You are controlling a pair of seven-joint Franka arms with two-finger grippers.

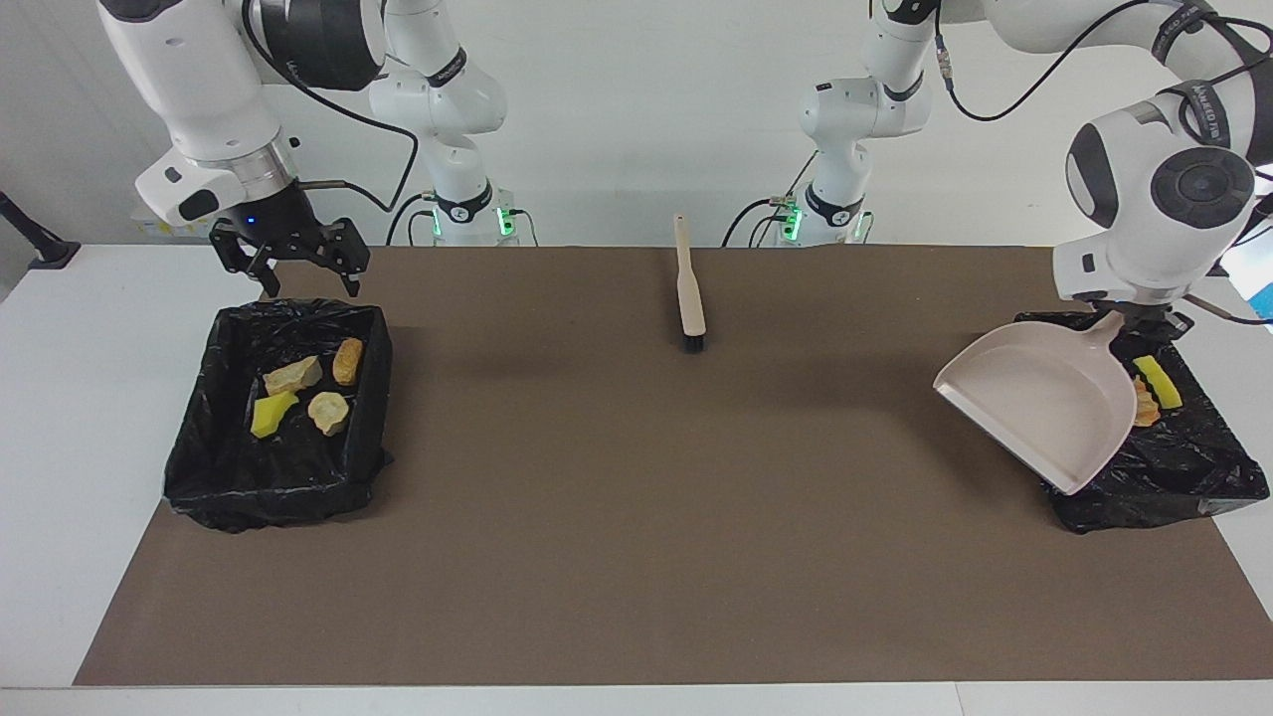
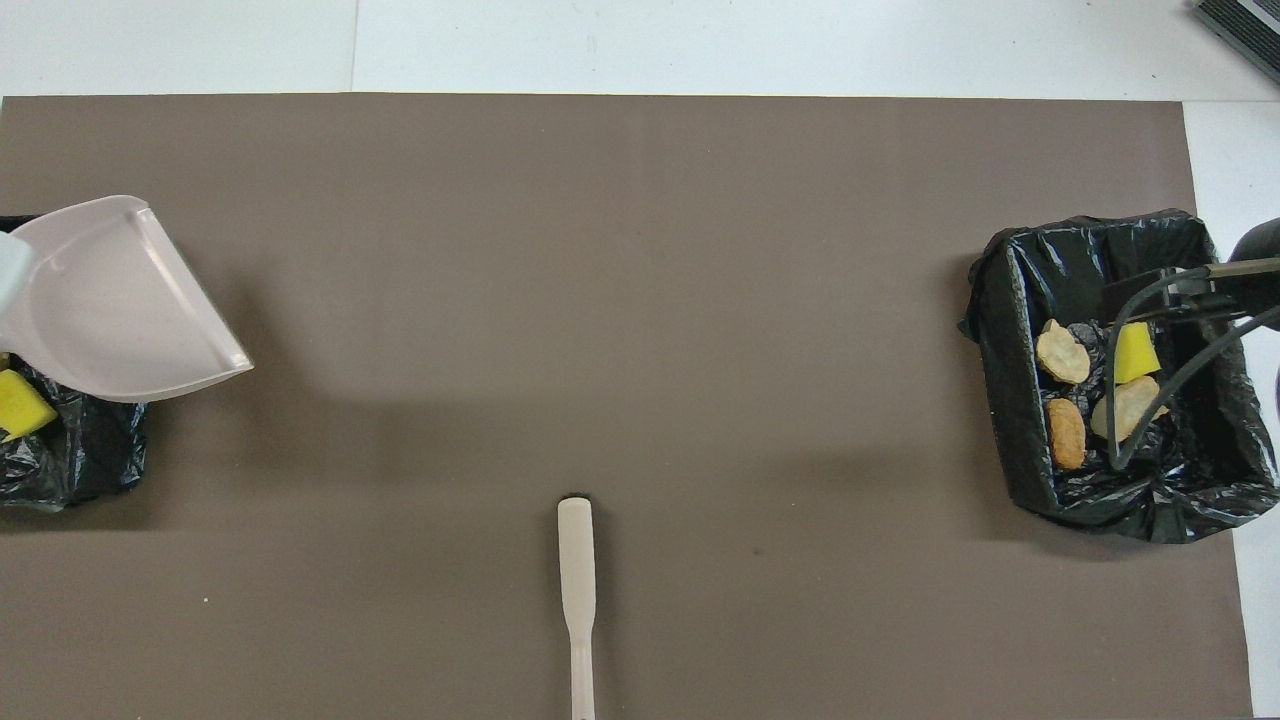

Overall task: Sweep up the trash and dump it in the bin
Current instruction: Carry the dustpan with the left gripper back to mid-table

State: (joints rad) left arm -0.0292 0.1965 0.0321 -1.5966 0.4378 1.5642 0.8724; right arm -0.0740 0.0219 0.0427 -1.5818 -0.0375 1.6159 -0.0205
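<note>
Trash (image 1: 298, 390) binned; left tool (image 1: 1144, 323) clamps dustpan (image 1: 1044, 403); right tool (image 1: 288, 261) agape.
</note>
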